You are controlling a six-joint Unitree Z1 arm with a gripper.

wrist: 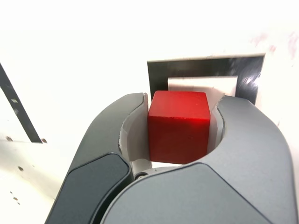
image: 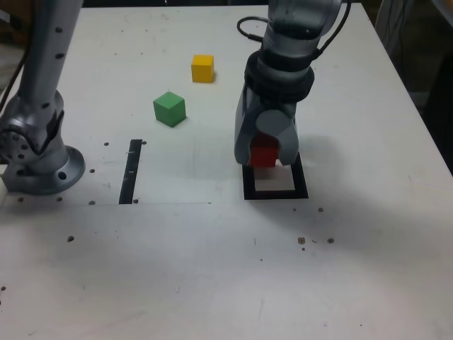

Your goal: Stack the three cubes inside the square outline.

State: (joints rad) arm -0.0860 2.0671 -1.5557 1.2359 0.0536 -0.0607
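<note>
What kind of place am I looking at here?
Probably a robotics test bench: a scuffed white table, taped markings like the square outline, and a robot arm carrying a red cube.

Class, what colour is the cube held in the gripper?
Red. The cube shows best in the wrist view, clamped in the gripper.

Table: we see a white tabletop (image: 212, 269) with small dark specks.
Tape: we see a straight black tape strip (image: 131, 171) on it, left in the exterior view.
</note>
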